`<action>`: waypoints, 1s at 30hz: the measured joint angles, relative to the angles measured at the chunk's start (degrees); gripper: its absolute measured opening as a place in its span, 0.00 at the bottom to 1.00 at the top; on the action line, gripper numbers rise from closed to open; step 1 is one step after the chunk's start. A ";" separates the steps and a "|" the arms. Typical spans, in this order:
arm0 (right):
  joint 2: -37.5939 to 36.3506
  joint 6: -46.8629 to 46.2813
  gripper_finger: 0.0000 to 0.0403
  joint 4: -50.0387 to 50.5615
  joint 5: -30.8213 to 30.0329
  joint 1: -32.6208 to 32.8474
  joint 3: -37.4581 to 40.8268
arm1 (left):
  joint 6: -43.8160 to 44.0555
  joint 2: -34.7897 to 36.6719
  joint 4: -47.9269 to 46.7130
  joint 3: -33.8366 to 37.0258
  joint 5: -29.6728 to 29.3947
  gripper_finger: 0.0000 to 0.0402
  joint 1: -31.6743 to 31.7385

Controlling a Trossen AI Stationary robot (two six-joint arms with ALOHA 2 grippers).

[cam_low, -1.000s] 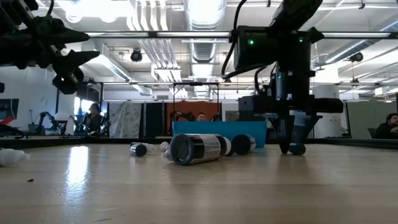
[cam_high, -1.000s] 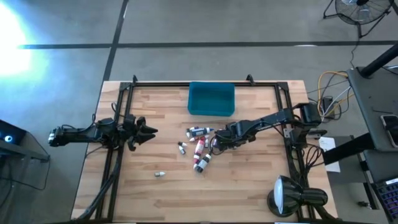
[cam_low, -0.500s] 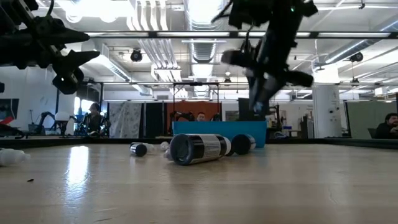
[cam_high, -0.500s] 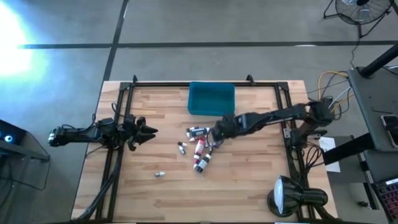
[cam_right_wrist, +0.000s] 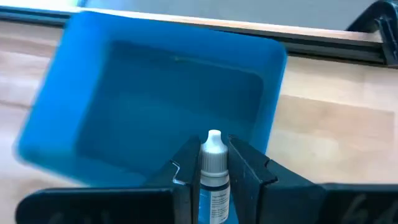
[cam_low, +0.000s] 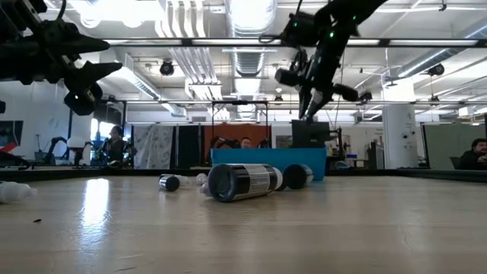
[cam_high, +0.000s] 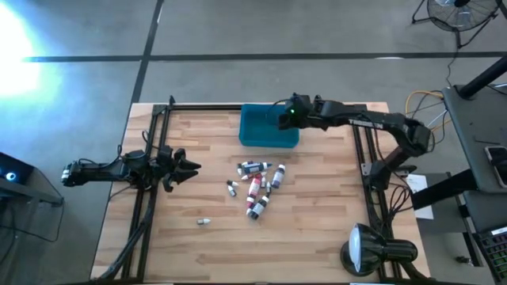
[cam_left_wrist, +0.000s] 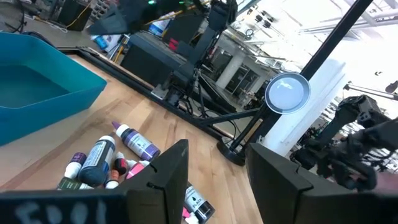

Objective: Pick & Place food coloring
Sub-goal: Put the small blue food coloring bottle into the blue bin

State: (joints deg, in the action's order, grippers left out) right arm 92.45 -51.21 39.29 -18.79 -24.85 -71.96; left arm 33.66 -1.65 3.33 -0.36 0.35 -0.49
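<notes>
- Right wrist view: the right gripper (cam_right_wrist: 214, 163) was pinching a small bottle (cam_right_wrist: 214, 171) with a white pointed cap, upright between the two dark fingers, cap pointing forward.
- Directly beyond the cap lay the teal bin (cam_right_wrist: 273, 93); what showed of its floor looked bare, no bottles visible in it.
- High view: the right gripper (cam_high: 287, 119) hung over the bin's (cam_high: 252, 138) right edge, at the far side of the table (cam_high: 317, 229).
- Change: a second ago this gripper was low among the bottles in the middle of the table, fingers closing; half a second ago it was lifting away; now it was raised and swung across to the bin.
- Meaning, as I judge it: the pick succeeded and the carry was nearly done; the release over the bin came next.
- The remaining bottles (cam_high: 255, 187) lay in a loose cluster mid-table, well apart from the bin, with one stray (cam_high: 203, 222) nearer the front-left.
- Low view: the nearest bottle (cam_low: 240, 182) lay on its side, the bin behind it.
- The left gripper (cam_high: 188, 168) waited at the table's left edge, fingers spread, holding nothing, unmoved throughout.
</notes>
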 joint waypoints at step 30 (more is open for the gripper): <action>-2.08 3.42 0.12 -0.51 -3.74 7.98 3.83 | 0.00 0.00 0.02 0.00 0.01 0.34 -0.07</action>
State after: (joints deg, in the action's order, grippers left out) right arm 90.37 -47.79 38.78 -22.52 -16.86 -68.13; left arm 33.66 -1.65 3.36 -0.36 0.36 -0.56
